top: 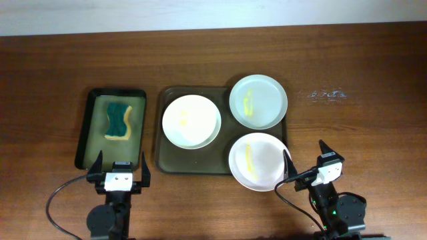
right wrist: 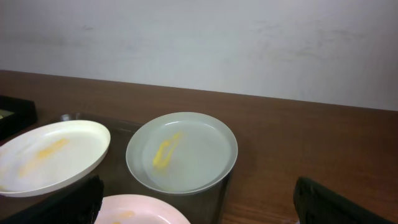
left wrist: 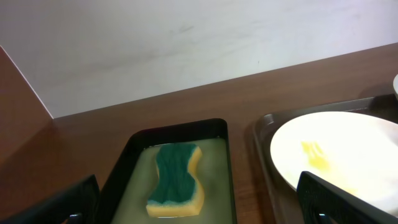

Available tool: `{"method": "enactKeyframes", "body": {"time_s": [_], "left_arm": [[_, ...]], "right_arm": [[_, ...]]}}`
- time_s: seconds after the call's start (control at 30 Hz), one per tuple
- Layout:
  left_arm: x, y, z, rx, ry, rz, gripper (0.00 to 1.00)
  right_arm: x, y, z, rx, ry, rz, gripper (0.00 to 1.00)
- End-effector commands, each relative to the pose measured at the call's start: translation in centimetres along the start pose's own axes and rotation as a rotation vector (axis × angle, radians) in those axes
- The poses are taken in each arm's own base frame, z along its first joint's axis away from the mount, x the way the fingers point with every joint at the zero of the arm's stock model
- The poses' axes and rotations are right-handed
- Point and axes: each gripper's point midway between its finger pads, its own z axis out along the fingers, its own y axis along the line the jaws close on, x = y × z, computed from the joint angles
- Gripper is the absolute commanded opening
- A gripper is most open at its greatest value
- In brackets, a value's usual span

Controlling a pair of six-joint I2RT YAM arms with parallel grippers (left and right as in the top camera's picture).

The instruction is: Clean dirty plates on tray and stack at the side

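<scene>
Wood table (top: 373, 60), rimmed tray (top: 190, 160), round smeared plates (top: 191, 121) — left gripper (top: 121, 155), right gripper (top: 304, 148) seemingly spread

On the worktop (top: 373, 140), a small tray (top: 85, 133) holding a sponge (top: 119, 121) is sitting left of the tray (top: 175, 162). The left plate (top: 191, 121) is lying in the tray; the back plate (top: 258, 101) and front plate (top: 259, 161) are overhanging its right edge.

Wooden table (top: 373, 67): narrow sponge tray (top: 83, 143) sits just ahead of the left gripper (top: 121, 160), large tray (top: 193, 160) forward-left of the right gripper (top: 305, 150).
</scene>
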Motion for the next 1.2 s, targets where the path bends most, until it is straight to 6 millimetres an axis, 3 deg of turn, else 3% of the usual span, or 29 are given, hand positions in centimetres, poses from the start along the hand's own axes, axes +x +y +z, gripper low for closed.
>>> {"method": "enactKeyframes", "body": {"time_s": [0.0, 0.6, 0.7, 0.87, 1.17], "left_arm": [[0.1, 0.0, 0.0, -0.004, 0.001, 0.016, 0.99], [0.0, -0.1, 0.0, 0.003, -0.006, 0.016, 0.99], [-1.3, 0.2, -0.1, -0.009, -0.058, 0.016, 0.99], [-3.8, -1.3, -0.6, 0.092, -0.139, 0.022, 0.99], [-7.0, -0.6, -1.1, 0.092, -0.171, -0.029, 0.99]], "right_arm": [[0.3, 0.1, 0.0, -0.004, 0.005, -0.007, 0.98], [0.3, -0.5, 0.0, 0.031, 0.006, -0.006, 0.98], [0.0, -0.5, 0.0, 0.034, -0.002, -0.006, 0.98], [-2.5, -0.4, -0.5, 0.029, -0.052, 0.051, 0.98], [-7.4, 0.0, -1.6, 0.010, -0.130, 0.041, 0.98]]}}
